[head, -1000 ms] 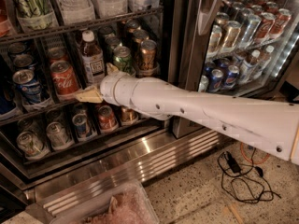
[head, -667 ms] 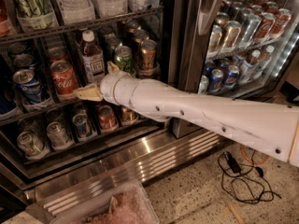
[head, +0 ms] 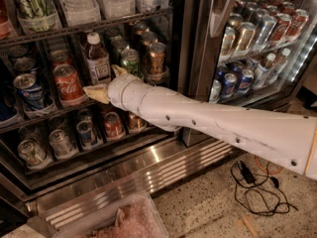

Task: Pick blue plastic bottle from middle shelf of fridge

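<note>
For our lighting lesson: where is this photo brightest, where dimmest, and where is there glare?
Camera view: brightest among the cans on the far right; dimmest deep on the middle shelf; glare streaks the steel sill; the gripper, at the tall bottle's base, is softly lit.

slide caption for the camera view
Open end effector at the base of the tall white-capped bottle on the middle shelf of the fridge, beside a red cola can.

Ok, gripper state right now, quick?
Gripper: open, fingers spread at the base of the bottle on the middle shelf; holding nothing.
</note>
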Tool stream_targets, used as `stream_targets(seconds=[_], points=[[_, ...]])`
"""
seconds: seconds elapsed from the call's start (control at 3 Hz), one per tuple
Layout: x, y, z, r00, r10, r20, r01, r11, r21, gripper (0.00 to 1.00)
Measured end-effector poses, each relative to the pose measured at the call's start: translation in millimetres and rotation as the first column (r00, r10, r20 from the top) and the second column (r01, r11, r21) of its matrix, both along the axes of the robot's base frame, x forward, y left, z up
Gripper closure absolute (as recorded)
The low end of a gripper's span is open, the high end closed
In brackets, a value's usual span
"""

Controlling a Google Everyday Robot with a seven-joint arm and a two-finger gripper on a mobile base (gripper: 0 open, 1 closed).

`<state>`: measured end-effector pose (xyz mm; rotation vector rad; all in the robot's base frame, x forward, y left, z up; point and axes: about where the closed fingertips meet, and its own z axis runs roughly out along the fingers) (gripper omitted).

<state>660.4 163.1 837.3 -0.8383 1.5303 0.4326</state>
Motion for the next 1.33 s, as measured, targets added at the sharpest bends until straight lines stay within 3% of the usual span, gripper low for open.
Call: stream_targets(seconds=[0.33,1.33], points=[[4.0,14.9,-11.7,0.9993,0.032,-0.021,-0.032,0.999,-0.001,0.27],[4.5,12.6,-8.8,0.9995,0.029,-0.013,-0.029,1.000,-0.009,0.28]])
